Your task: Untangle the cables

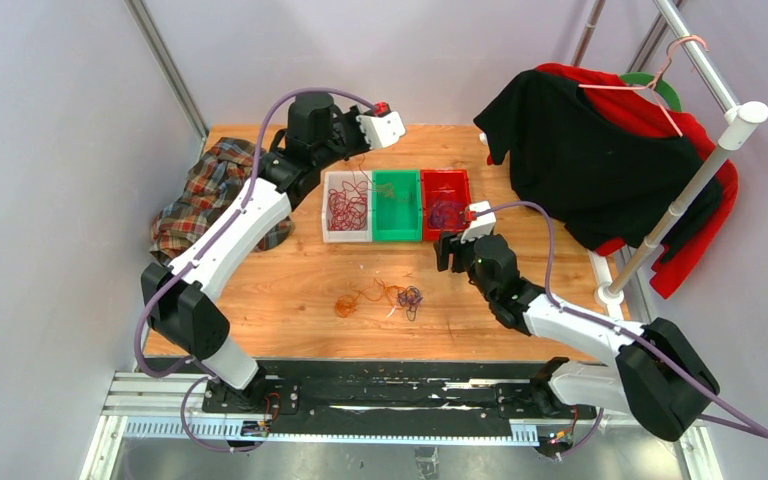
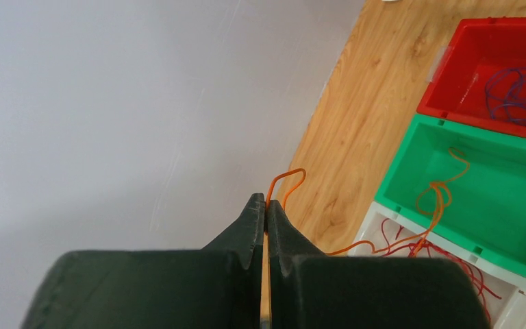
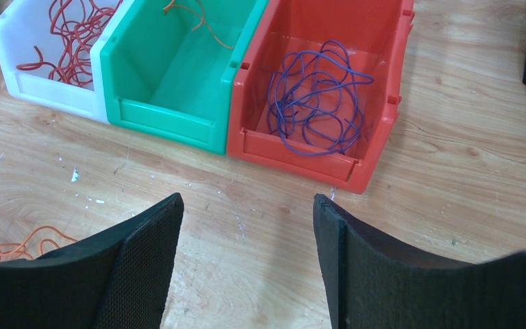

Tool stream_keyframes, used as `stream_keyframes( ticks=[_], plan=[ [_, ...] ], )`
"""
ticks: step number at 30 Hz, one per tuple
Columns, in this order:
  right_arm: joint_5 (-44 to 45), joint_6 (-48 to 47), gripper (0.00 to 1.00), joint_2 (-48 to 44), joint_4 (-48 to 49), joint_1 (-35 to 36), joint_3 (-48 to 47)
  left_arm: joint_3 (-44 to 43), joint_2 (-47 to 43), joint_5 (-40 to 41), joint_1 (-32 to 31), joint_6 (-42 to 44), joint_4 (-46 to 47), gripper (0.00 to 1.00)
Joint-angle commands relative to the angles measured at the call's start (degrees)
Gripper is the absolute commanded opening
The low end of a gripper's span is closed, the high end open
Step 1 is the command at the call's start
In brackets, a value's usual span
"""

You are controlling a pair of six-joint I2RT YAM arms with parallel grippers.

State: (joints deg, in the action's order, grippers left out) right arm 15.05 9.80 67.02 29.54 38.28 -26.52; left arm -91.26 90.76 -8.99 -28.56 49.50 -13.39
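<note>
My left gripper is shut on an orange cable, raised behind the bins. That cable trails across the white bin's corner into the green bin. Dark red cables lie in the white bin. Purple cables lie in the red bin. A small tangle of orange and purple cables rests on the table's middle. My right gripper hangs open above bare wood just in front of the red bin, with nothing between its fingers.
A plaid cloth is bunched at the table's left edge beside my left arm. Black and red garments hang from a rack with a white pole at the right. A grey wall stands close behind the bins.
</note>
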Motion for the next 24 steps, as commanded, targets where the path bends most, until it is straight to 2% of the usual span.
stream_keyframes(
  ticks=[1,11,17,24],
  plan=[
    [-1.29,0.04,0.69,0.8,1.66,-0.85,-2.07,0.72,-1.81,-2.24,0.25,1.0,1.18,0.0],
    [0.34,0.62,0.69,-0.62,1.57,-1.31,-1.45,-1.43,3.81,-1.6,-5.24,-1.22,-0.78,0.01],
    [0.56,2.0,0.7,-2.55,2.43,-2.92,0.09,-4.77,7.71,-2.59,-6.25,-4.02,-1.87,0.01],
    [-5.08,0.27,0.77,3.07,12.07,-3.53,-2.93,-6.88,8.96,-10.36,-5.31,-10.98,-4.78,0.0]
  ],
)
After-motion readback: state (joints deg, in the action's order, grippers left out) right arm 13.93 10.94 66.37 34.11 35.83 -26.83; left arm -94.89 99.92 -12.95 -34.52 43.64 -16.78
